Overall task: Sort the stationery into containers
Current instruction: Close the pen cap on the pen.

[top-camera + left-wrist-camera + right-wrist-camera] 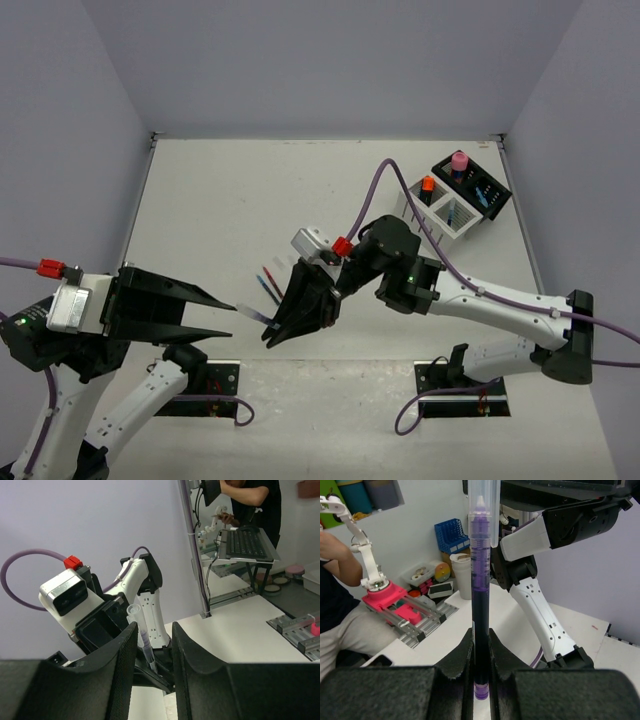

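A white table [250,200] was enclosed on three sides by pale lilac walls [330,70]. Beyond it stood a keyboard [247,542] on a raised stand and a blue basket [451,534] against a white wall [420,510].

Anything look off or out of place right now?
Nothing spilled or damaged. Two pens lie loose on the table, outside the boxes. The right hand holds a purple pen mid-air, capped end toward the open left hand.
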{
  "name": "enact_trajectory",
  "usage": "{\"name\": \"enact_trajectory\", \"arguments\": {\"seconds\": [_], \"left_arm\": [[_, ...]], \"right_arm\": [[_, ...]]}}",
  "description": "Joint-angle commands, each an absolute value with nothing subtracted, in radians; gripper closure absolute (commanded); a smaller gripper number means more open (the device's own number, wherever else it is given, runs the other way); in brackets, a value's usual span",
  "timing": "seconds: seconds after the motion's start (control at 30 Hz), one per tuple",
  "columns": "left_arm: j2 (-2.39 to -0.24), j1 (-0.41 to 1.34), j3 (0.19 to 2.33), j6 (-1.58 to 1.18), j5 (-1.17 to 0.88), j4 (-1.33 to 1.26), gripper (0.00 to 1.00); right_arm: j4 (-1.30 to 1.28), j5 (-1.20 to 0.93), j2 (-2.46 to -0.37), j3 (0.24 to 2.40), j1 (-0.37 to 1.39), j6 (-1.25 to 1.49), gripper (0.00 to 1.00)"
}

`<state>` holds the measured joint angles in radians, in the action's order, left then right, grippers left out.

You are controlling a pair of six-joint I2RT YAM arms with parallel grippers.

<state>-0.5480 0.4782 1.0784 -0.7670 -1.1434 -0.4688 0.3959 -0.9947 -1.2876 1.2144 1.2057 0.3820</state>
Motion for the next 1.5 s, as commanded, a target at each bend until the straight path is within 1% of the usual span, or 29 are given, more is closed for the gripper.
{"name": "enact_trajectory", "arguments": {"seconds": [0.0,0.03,0.13,0.5,0.6,0.63,0.67,0.7,0.77,0.9,1.03,1.23,1.37,1.47], "left_arm": [[-0.552,0.474,1.058,-0.810,-1.154,-0.514,0.61],[-0.555,0.474,1.057,-0.812,-1.149,-0.517,0.59],[-0.568,0.474,1.051,-0.815,-1.133,-0.522,0.58],[-0.574,0.473,1.068,-0.795,-1.092,-0.489,0.61],[-0.574,0.476,1.068,-0.794,-1.096,-0.486,0.70],[-0.572,0.476,1.068,-0.790,-1.100,-0.483,0.76],[-0.571,0.474,1.066,-0.787,-1.103,-0.480,0.76],[-0.571,0.474,1.063,-0.784,-1.104,-0.477,0.84],[-0.561,0.474,1.053,-0.770,-1.103,-0.459,0.91],[-0.542,0.474,1.030,-0.736,-1.085,-0.426,0.99],[-0.536,0.474,1.028,-0.694,-1.026,-0.324,1.00],[-0.529,0.474,1.029,-0.610,-0.725,-0.111,1.00],[-0.552,0.474,1.034,-0.603,-0.672,-0.043,1.00],[-0.567,0.474,1.032,-0.600,-0.660,-0.032,1.00]], "right_arm": [[0.392,-1.005,-1.306,1.280,1.207,0.386,1.00],[0.385,-1.006,-1.313,1.289,1.206,0.384,1.00],[0.366,-1.014,-1.332,1.315,1.206,0.379,1.00],[0.320,-1.005,-1.378,1.346,1.206,0.356,1.00],[0.316,-1.003,-1.382,1.350,1.207,0.353,1.00],[0.319,-0.996,-1.381,1.350,1.207,0.354,1.00],[0.319,-0.996,-1.379,1.353,1.206,0.354,1.00],[0.318,-0.990,-1.378,1.353,1.207,0.354,1.00],[0.318,-0.971,-1.376,1.354,1.207,0.352,1.00],[0.321,-0.922,-1.365,1.350,1.206,0.347,1.00],[0.331,-0.740,-1.331,1.313,1.207,0.347,1.00],[0.357,-0.396,-1.259,1.230,1.207,0.397,1.00],[0.319,-0.275,-1.249,1.226,1.208,0.404,1.00],[0.312,-0.229,-1.248,1.220,1.210,0.423,1.00]]}}
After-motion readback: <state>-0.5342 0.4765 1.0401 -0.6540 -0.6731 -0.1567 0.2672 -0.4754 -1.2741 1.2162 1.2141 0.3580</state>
